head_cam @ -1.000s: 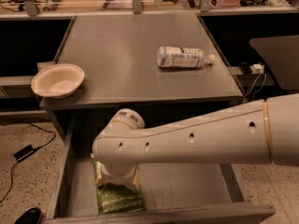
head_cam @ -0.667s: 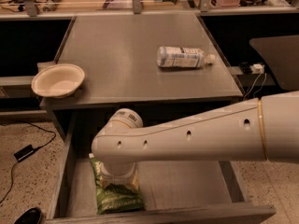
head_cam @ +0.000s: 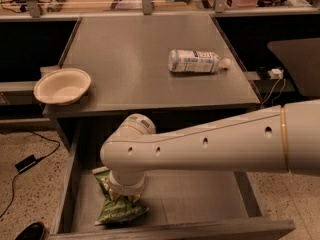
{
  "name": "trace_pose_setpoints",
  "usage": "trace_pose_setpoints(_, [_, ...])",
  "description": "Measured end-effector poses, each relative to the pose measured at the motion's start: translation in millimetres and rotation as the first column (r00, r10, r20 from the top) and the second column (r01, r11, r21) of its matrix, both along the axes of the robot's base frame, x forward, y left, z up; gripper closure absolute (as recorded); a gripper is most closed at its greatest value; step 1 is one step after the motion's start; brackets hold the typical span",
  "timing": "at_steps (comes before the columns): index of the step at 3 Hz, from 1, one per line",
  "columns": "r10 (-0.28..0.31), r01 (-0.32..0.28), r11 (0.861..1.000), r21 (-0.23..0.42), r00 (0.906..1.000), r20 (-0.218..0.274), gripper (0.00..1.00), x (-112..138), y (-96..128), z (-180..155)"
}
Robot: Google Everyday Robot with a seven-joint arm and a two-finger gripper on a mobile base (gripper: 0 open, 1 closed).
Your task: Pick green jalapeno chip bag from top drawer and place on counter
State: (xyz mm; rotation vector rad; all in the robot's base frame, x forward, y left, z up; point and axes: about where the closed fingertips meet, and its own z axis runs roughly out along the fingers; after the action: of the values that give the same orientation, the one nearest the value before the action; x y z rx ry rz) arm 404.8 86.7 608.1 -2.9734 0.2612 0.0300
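The green jalapeno chip bag (head_cam: 118, 211) lies at the front left of the open top drawer (head_cam: 200, 199). My white arm reaches in from the right, and its wrist hangs straight down over the bag. The gripper (head_cam: 124, 196) is at the bag's upper part, mostly hidden under the wrist. The counter (head_cam: 130, 64) lies above and behind the drawer.
A clear plastic bottle with a white label (head_cam: 196, 61) lies on its side on the counter's right half. A cream bowl (head_cam: 62, 85) sits at the counter's front left corner. A black cable and adapter (head_cam: 26, 163) lie on the floor at the left.
The arm has closed its gripper over the bag. The bag stays in the drawer at about the same spot.
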Motion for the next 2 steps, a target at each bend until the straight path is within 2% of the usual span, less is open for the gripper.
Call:
trace_pose_setpoints(1, [-0.024,0.025,0.998,0.060,0.9997,-0.008,1.00,1,-12,16])
trace_pose_setpoints(2, [-0.111,0.102,0.958,0.269,0.9937,0.018,1.00,18,-35,117])
